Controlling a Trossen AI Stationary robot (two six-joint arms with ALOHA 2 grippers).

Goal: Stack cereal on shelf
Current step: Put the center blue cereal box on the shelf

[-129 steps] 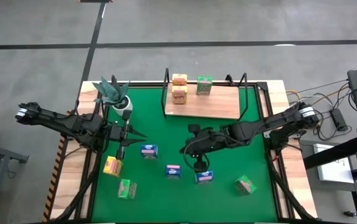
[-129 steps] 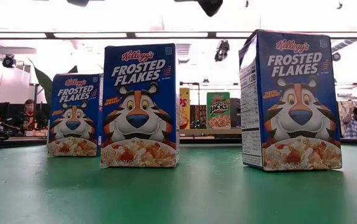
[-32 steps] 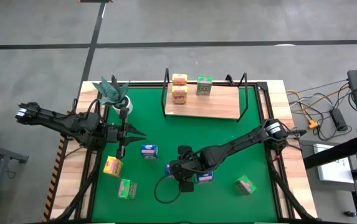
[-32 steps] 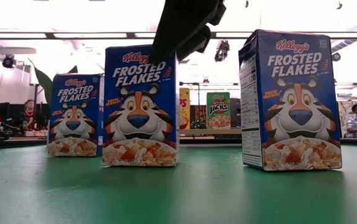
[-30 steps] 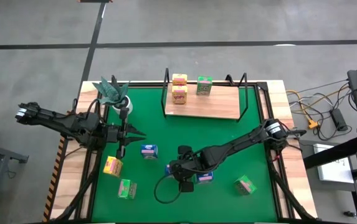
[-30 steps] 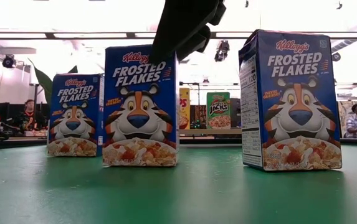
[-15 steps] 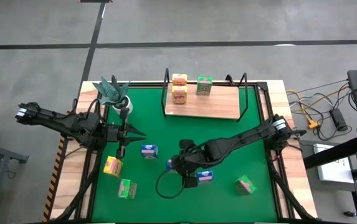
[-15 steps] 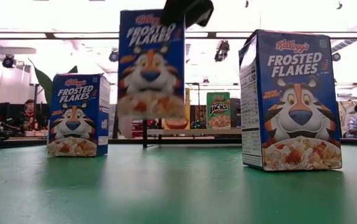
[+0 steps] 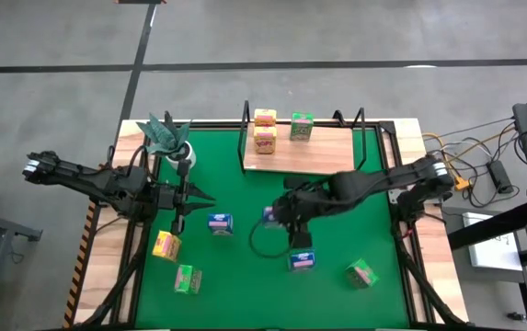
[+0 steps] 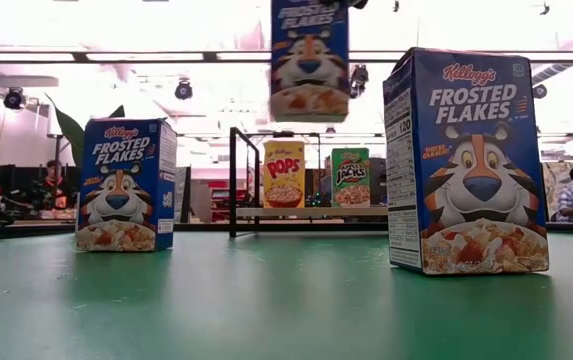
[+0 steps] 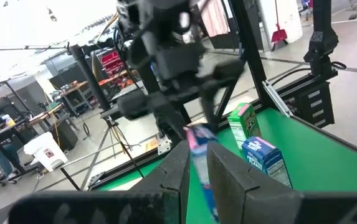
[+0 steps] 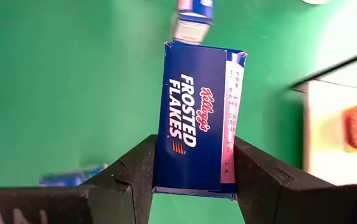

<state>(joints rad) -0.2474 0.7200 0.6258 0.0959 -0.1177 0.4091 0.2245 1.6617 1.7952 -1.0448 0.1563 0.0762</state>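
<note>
Above the green worktop [image 9: 245, 285], the right gripper [image 9: 275, 215] pinches a small blue printed cereal box [image 12: 200, 118] between its jaws, lifted clear; the box's long side runs straight out from the jaws; the light-brown wooden shelf in its black wire frame [image 9: 309, 158] lies just ahead, nearer this arm; the right arm reaches high across the middle; the left gripper [image 9: 186, 195] waits beside the white pot, jaws almost together.

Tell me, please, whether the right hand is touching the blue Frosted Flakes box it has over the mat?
Touching. The right wrist view shows the right hand with both fingers pressed against the sides of the blue box.
</note>
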